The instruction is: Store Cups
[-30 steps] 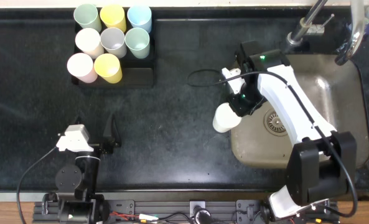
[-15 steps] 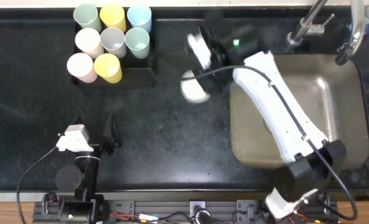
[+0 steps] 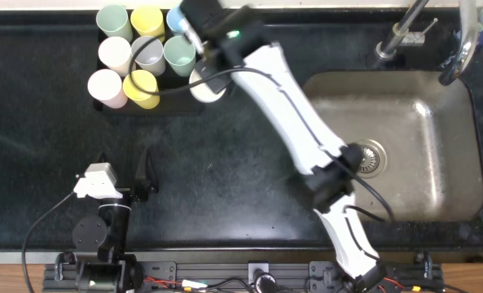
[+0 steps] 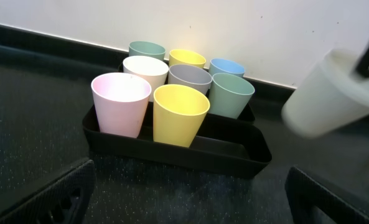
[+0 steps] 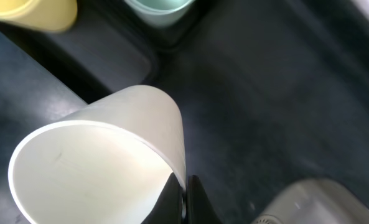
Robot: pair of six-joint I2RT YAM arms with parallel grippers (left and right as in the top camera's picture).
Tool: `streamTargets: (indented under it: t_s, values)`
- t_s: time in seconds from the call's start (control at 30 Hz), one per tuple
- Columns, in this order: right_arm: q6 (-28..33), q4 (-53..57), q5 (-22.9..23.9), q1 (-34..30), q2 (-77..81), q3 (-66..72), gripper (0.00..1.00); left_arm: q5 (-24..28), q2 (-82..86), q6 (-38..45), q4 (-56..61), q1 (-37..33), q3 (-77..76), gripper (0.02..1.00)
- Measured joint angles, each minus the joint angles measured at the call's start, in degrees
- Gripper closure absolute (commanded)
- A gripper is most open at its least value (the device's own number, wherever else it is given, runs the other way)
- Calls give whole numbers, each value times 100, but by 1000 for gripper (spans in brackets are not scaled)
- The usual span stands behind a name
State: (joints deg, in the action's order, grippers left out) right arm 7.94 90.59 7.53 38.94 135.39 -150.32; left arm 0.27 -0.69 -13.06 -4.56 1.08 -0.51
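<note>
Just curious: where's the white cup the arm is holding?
Top view, upper left: the right gripper holds the white cup lifted beside the black tray's right edge, near a green cup.

white arm links (image 3: 288,102), black joints (image 3: 331,179), black cables (image 3: 31,232)

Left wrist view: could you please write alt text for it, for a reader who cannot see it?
Eight pastel cups stand upright in a black tray on a dark worktop, with one corner slot free. Beside the tray, a tilted white cup hangs in the air.
</note>
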Motion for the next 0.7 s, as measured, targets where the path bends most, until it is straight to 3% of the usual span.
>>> streamTargets:
  t_s: [0.47, 0.7]
  values:
    - [52, -577, -658, 203, 238, -4, 958, 0, 0, 0, 0, 0, 0, 18]
    - [-319, -876, -713, 164, 317, -4, 958, 0, 0, 0, 0, 0, 0, 18]
